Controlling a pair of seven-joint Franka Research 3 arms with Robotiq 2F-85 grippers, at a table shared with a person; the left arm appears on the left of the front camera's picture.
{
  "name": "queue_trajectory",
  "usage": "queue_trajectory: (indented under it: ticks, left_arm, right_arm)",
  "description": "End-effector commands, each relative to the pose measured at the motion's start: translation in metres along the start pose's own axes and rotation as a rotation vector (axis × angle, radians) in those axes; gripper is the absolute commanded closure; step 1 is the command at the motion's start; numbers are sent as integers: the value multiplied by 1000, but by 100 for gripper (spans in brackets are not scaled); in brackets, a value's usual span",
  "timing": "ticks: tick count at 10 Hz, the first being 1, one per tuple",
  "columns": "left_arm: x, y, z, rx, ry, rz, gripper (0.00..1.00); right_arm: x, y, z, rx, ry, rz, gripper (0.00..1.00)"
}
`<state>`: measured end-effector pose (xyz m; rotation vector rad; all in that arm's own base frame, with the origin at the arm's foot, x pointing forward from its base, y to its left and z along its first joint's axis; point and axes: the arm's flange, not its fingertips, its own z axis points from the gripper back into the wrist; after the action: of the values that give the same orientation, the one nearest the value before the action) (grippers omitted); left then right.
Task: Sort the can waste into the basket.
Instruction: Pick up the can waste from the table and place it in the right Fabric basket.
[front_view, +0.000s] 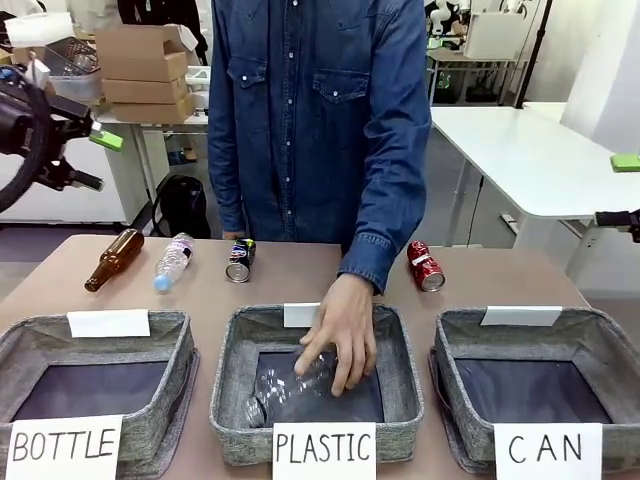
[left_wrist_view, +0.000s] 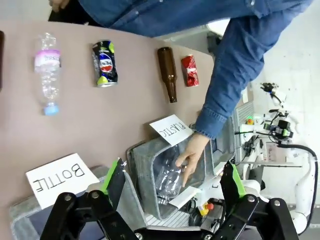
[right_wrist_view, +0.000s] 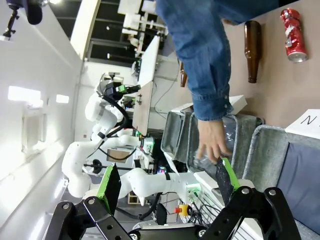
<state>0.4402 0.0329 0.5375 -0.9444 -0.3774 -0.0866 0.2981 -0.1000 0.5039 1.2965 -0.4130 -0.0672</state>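
Honestly, in the front view 0 of 2 are sorted: the dark can (front_view: 240, 260) and the red can (front_view: 426, 266) are seen lying on the table (front_view: 300, 282), outside the empty CAN basket (front_view: 452, 350). In the left wrist view the left gripper (left_wrist_view: 173, 167) is shown spread wide and empty, and in the right wrist view the right gripper (right_wrist_view: 167, 172) likewise, so both pickups are left.

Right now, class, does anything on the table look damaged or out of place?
The red can looks crumpled; it lies on its side on the table beyond the CAN basket. The dark can looks crumpled too.
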Motion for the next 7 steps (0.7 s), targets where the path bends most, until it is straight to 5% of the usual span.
queue_trajectory:
  ticks: [1, 4, 7]
  left_arm:
    - [-22, 9, 31, -8, -61, 31, 0]
    - [-26, 12, 27, -3, -38, 32, 0]
    - [10, -10, -36, 152, 39, 47, 0]
  right_arm:
    - [2, 0, -1, 20, -10, 27, 0]
    - [2, 0, -1, 20, -10, 27, 0]
    - [2, 0, -1, 20, -10, 27, 0]
